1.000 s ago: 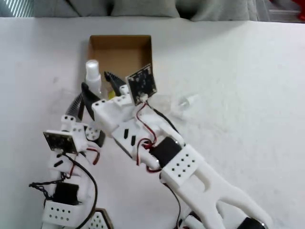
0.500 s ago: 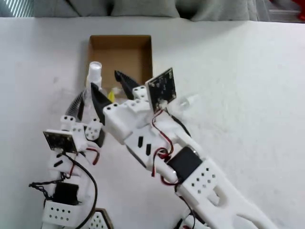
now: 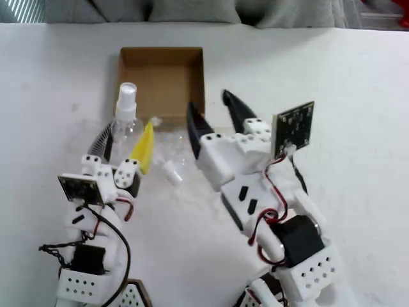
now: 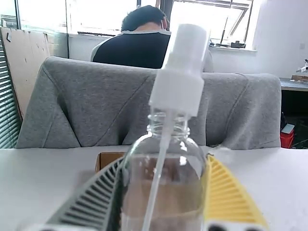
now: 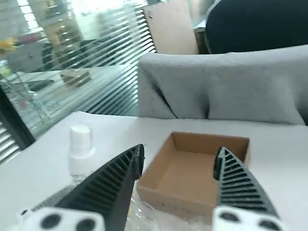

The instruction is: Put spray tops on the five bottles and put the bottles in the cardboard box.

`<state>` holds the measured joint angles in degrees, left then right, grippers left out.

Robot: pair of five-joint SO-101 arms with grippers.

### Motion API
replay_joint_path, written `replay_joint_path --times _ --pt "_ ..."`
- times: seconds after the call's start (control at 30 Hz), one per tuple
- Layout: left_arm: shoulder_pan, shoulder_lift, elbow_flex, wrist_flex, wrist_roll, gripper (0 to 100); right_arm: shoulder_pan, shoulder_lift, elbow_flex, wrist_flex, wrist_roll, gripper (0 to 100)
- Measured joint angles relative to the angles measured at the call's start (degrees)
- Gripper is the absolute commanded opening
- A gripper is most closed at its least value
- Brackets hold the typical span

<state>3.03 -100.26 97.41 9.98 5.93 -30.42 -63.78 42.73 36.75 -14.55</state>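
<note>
The left gripper [image 3: 126, 139] is clamped around a clear bottle [image 3: 126, 125] at centre-left of the high view, just below the cardboard box [image 3: 163, 77]. Its spray top [image 3: 127, 96] sits slightly tilted. The right gripper [image 3: 214, 120], at centre, gapes empty. The bottle is probably light, stiff and slippery, so grip the round body.

White table [image 3: 358, 96]; grey sofa [image 4: 72, 106] behind; window blinds [image 5: 108, 60] beyond.

The right gripper [image 3: 208, 102] has been drawn back from the bottle [image 3: 126, 121] and swung toward the table's right edge, beside the box's [image 3: 162, 50] near right corner; a spray top [image 3: 170, 172] has been uncovered.
</note>
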Motion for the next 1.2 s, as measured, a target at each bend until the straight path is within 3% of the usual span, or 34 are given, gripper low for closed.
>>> replay_joint_path --times 0.17,0.3,0.6,0.83,1.2 --pt "-2.4 0.0 0.0 -1.4 0.0 11 7.0 -4.1 8.4 0.8 0.0 0.9" --pt "-4.7 0.0 0.0 -4.8 0.0 11 13.1 -9.6 17.1 0.8 0.0 6.0" --pt "-6.2 0.0 -0.1 -14.2 0.0 11 25.8 -24.6 36.2 0.8 0.0 5.7" --pt "-6.4 0.0 -4.0 -13.6 0.0 11 31.9 -37.8 49.7 0.8 0.0 5.7" --pt "-6.4 0.0 -11.1 -12.7 0.0 11 35.7 -38.8 53.4 0.8 0.0 5.7"
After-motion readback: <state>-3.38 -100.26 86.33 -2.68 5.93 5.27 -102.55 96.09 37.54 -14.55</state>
